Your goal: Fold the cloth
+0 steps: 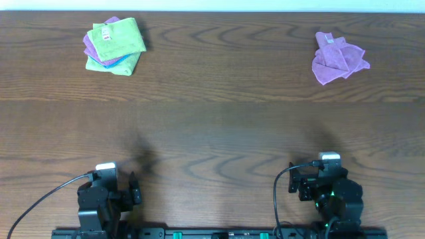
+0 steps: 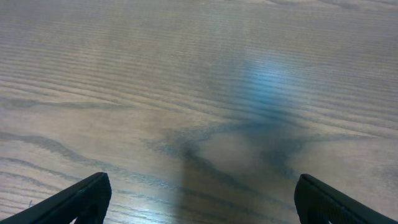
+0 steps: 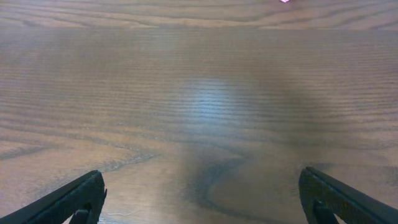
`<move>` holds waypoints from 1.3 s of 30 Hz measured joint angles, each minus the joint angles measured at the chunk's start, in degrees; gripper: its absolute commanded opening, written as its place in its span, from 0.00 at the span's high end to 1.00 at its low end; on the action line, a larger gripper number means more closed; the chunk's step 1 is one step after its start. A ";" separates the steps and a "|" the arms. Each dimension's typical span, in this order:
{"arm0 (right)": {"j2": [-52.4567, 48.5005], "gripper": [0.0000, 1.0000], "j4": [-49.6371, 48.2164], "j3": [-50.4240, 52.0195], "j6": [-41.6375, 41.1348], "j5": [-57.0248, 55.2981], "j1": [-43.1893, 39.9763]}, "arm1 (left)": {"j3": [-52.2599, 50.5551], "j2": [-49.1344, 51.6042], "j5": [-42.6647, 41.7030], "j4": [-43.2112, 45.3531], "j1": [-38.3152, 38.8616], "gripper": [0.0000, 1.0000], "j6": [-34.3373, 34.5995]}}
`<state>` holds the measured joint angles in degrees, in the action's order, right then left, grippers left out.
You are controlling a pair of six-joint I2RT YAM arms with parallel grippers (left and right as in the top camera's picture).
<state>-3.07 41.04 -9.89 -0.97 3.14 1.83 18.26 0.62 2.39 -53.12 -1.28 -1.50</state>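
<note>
The cloth (image 1: 339, 58) is a lilac towel lying crumpled on the wooden table at the far right. In the right wrist view only a tiny pink sliver of the cloth (image 3: 285, 1) shows at the top edge. My left gripper (image 1: 106, 186) rests at the near left edge of the table, far from the cloth. It is open, and its view shows only bare wood between the tips of the left gripper (image 2: 202, 199). My right gripper (image 1: 325, 182) sits at the near right, roughly in line with the cloth but well short of it. The right gripper (image 3: 202, 196) is open and holds nothing.
At the far left lies a stack of folded cloths (image 1: 114, 45), lime-green on top with purple and blue edges showing under it. The table (image 1: 212, 133) is dark wood grain. A black rail runs along the near edge under both arm bases.
</note>
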 measured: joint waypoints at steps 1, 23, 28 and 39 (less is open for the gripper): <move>0.00 0.01 -0.02 0.00 0.00 0.00 0.00 | 0.00 0.00 0.00 0.00 0.00 0.05 0.00; -0.59 0.01 -3.52 -0.50 -0.02 -0.17 0.00 | 0.00 0.00 0.00 0.00 0.00 0.05 0.00; -12.11 0.01 0.20 -10.14 -0.96 -0.83 -1.92 | 0.00 0.00 0.02 0.02 0.00 0.05 0.00; -51.93 0.01 14.80 -50.73 -1.86 -2.03 -8.90 | -0.13 -0.04 0.20 0.17 0.00 0.05 0.02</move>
<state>-55.00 55.83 -60.62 -2.83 1.10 -7.07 18.13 0.58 2.59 -52.95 -1.28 -1.48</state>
